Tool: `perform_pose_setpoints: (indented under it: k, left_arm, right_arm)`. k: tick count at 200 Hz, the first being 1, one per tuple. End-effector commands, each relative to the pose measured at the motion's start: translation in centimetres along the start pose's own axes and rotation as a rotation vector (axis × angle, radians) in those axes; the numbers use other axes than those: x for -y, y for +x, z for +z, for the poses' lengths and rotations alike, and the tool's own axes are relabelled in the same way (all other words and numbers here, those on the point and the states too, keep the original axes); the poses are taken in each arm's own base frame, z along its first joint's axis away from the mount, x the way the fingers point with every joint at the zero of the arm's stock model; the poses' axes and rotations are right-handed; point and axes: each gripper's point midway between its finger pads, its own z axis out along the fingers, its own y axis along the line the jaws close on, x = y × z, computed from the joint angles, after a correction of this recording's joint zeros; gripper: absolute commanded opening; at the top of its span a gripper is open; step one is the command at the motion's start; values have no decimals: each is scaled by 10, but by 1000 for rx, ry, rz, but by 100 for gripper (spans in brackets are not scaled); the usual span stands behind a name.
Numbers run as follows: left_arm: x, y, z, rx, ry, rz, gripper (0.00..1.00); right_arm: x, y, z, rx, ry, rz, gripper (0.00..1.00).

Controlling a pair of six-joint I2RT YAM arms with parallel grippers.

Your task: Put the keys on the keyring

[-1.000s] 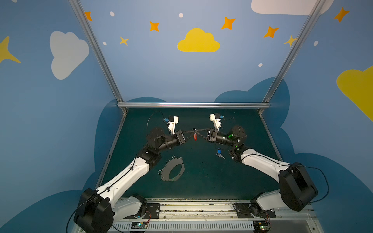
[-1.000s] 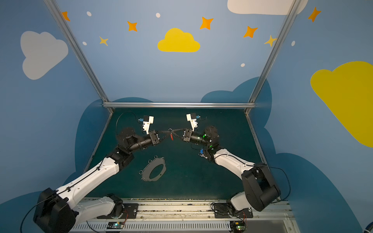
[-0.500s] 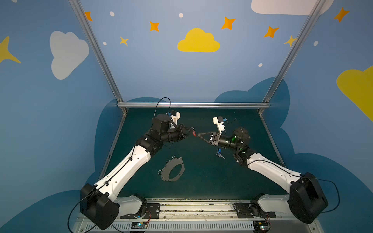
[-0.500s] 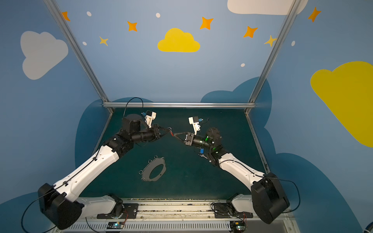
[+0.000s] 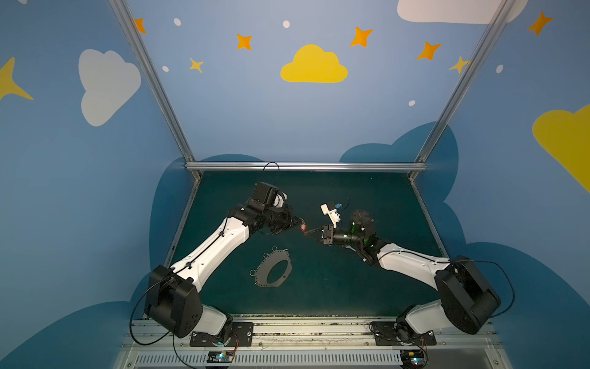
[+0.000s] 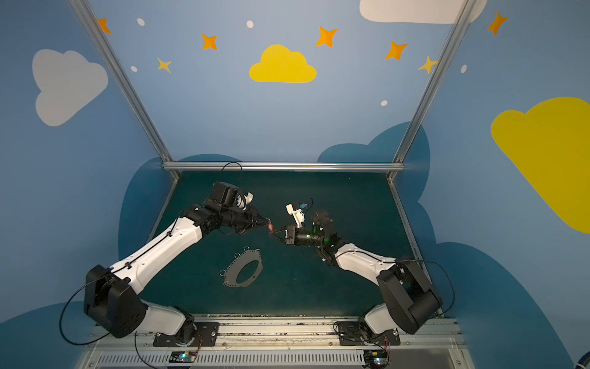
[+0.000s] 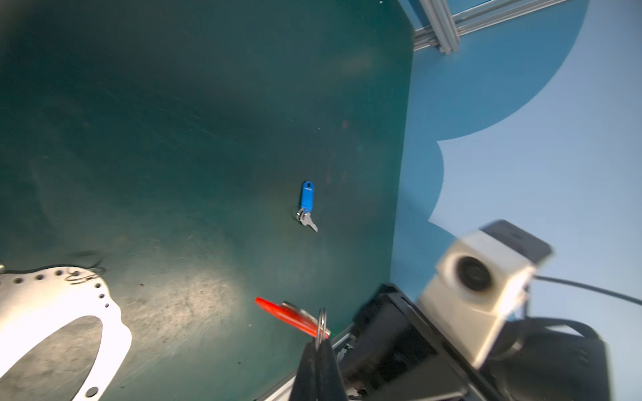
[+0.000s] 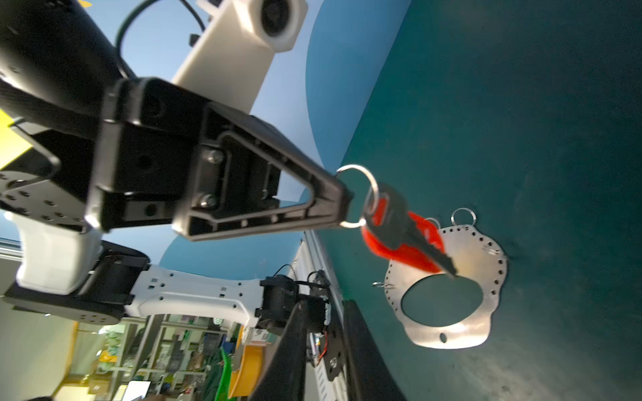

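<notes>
Metal and thin plastic make up the task's things, so little weight is expected. The red-tagged key (image 8: 399, 222) is held above the middle of the tabletop (image 5: 351, 287) by its split ring (image 8: 374, 184), on which the left gripper (image 8: 342, 205) is clamped. Key and tag hang loose below the ring and are likely to swing. The ring's hard, smooth wire may slip or turn between the pads, so the tag or the flat key head is judged the better place to be gripped. The right gripper (image 8: 323, 305) is seen just beside the key with its jaws slightly parted and nothing between them.

The keyring (image 5: 277, 255) lies flat on the tabletop, toward the near edge and a little left of the middle. Thin and stiff, it will be hard to lift from flat, and an edge or a wire ring is better taken.

The blue-tagged key (image 7: 306, 205) is shown only in the left wrist view, lying toward the right edge. In both top views it is hidden by the right arm. The pinch on the ring is made plain only in the wrist views.
</notes>
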Motion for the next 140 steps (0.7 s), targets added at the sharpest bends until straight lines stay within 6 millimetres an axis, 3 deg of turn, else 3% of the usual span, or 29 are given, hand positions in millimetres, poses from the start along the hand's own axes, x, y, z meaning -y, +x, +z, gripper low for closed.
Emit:
perform_pose_setpoints:
  k: [1, 100, 140]
  left_arm:
    - [15, 4, -7, -4, 78, 14, 4]
    - [45, 10, -20, 17, 281, 92, 4]
    - [50, 9, -26, 37, 299, 112, 4]
  right_arm:
    - [-14, -15, 0, 51, -69, -28, 27]
    - [-28, -47, -12, 162, -200, 45, 32]
    - [-38, -51, -15, 165, -227, 37, 25]
